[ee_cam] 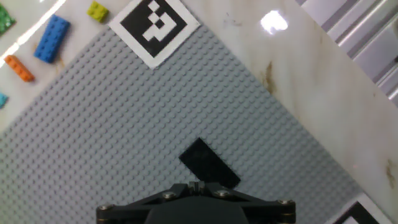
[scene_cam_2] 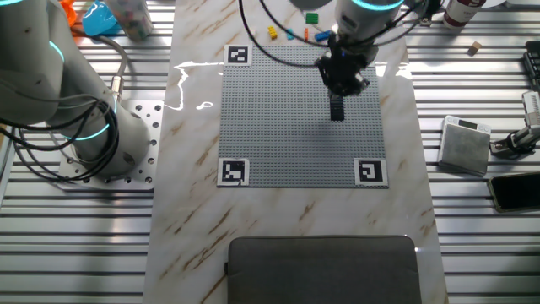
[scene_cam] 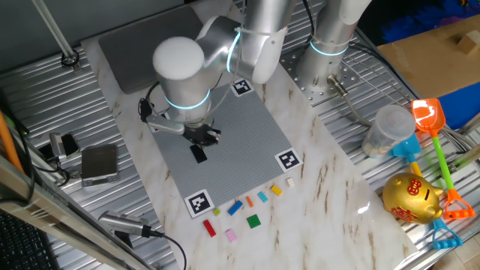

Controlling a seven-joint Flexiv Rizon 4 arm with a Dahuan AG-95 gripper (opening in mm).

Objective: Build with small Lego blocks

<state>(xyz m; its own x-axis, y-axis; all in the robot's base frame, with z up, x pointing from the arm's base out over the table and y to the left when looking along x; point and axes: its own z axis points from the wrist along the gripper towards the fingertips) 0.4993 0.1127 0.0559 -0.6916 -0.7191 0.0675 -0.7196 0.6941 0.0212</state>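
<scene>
A black small Lego block (scene_cam: 199,154) lies flat on the grey studded baseplate (scene_cam: 240,127), also seen from the other side (scene_cam_2: 337,108) and just beyond my fingertips (ee_cam: 208,163). My gripper (scene_cam: 201,138) (scene_cam_2: 342,83) (ee_cam: 196,185) hangs right above it, fingers pressed together, nothing visibly between them. Whether the tips touch the block I cannot tell. Several loose blocks lie on the marble past the baseplate's edge: blue (scene_cam: 235,207) (ee_cam: 51,38), green (scene_cam: 253,220), red (scene_cam: 209,229), pink (scene_cam: 231,235), orange (ee_cam: 18,68), yellow (ee_cam: 97,10).
Black-and-white markers (scene_cam: 199,203) (scene_cam_2: 233,171) sit at the baseplate corners. A second arm's base (scene_cam_2: 110,143) stands beside the marble. A gold piggy bank (scene_cam: 411,199), toy shovels (scene_cam: 435,127) and a plastic cup (scene_cam: 388,129) lie to one side, a grey box (scene_cam: 99,163) to the other.
</scene>
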